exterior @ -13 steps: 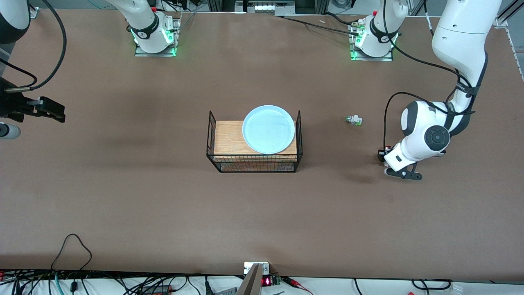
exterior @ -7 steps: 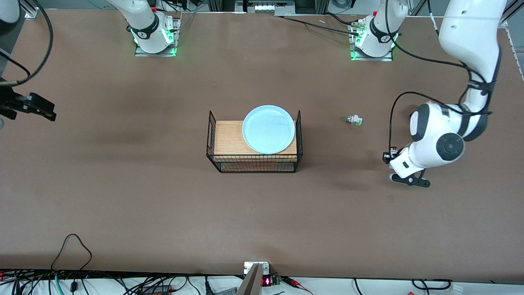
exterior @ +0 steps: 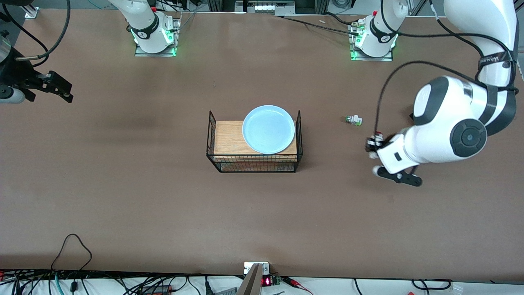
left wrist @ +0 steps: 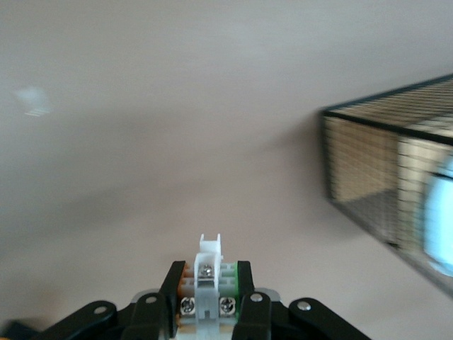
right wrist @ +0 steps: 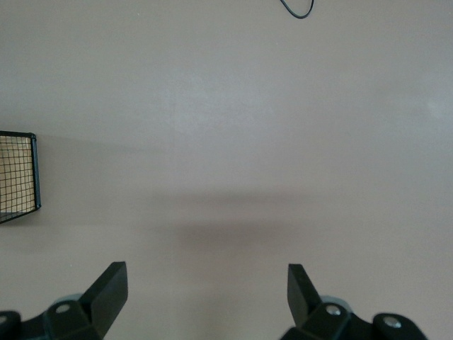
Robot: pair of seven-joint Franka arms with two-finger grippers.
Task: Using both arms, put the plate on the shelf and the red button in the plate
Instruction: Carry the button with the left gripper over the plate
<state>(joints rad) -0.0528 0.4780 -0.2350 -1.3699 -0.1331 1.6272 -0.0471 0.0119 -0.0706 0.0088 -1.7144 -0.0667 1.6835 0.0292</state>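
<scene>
The pale blue plate [exterior: 268, 129] lies in the wire basket [exterior: 254, 164] at mid-table, on its wooden floor. My left gripper [exterior: 371, 146] hangs over bare table between the basket and the left arm's end, shut on the red button [exterior: 374, 138]. In the left wrist view the button [left wrist: 208, 273] shows as a whitish body with green and orange bits clamped between the black fingers [left wrist: 244, 280]; the basket [left wrist: 368, 159] and the plate [left wrist: 440, 219] lie ahead of it. My right gripper [exterior: 65, 91] waits open and holding nothing over the right arm's end of the table; the right wrist view shows its fingers [right wrist: 110, 287] wide apart.
A small green-capped white part [exterior: 353, 120] lies on the table between the basket and the left arm, under the raised left arm's reach. The basket's corner [right wrist: 20, 177] shows in the right wrist view. Cables run along the table's near edge [exterior: 73, 246].
The left arm has risen and carried the red button a little toward the basket. The right gripper has shifted slightly at its end of the table. The plate has not moved.
</scene>
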